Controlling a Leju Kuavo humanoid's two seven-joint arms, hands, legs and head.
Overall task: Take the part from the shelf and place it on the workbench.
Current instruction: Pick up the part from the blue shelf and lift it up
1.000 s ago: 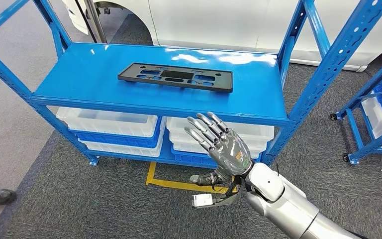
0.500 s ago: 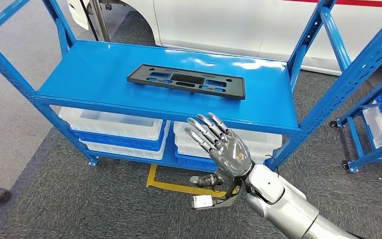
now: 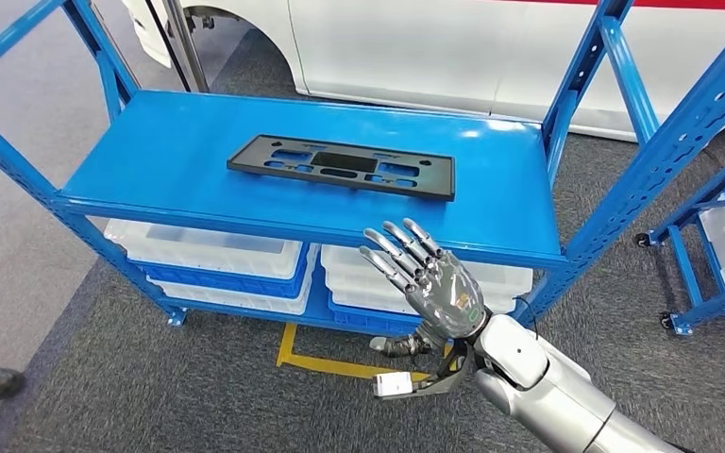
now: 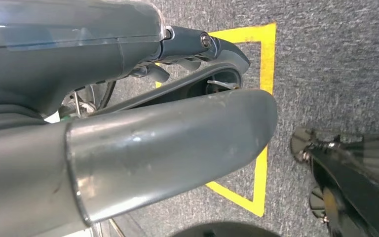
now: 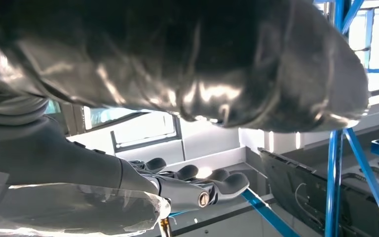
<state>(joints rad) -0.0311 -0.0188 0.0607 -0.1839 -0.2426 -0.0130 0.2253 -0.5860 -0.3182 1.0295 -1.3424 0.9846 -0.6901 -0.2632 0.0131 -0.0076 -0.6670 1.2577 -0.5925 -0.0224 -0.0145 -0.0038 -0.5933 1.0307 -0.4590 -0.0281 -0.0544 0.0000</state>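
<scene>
Black and flat, the part [image 3: 342,166] is laid lengthwise near the middle of the top deck of the blue shelf [image 3: 179,156], well apart from every edge, so that an approach from the front is left unobstructed. The right hand [image 3: 427,279] is held raised in front of the shelf's front rail, above deck height, its fingers spread and nothing grasped; the posture is judged to be a readied reach, the palm being kept open so that the thin plate can be taken along its near edge. The left hand [image 4: 128,138] is hung low over grey carpet marked with yellow tape [image 4: 264,123]; whether its fingers are apart or curled cannot be told. White bins [image 3: 210,253] are stacked beneath the deck. The part is not yet touched.
</scene>
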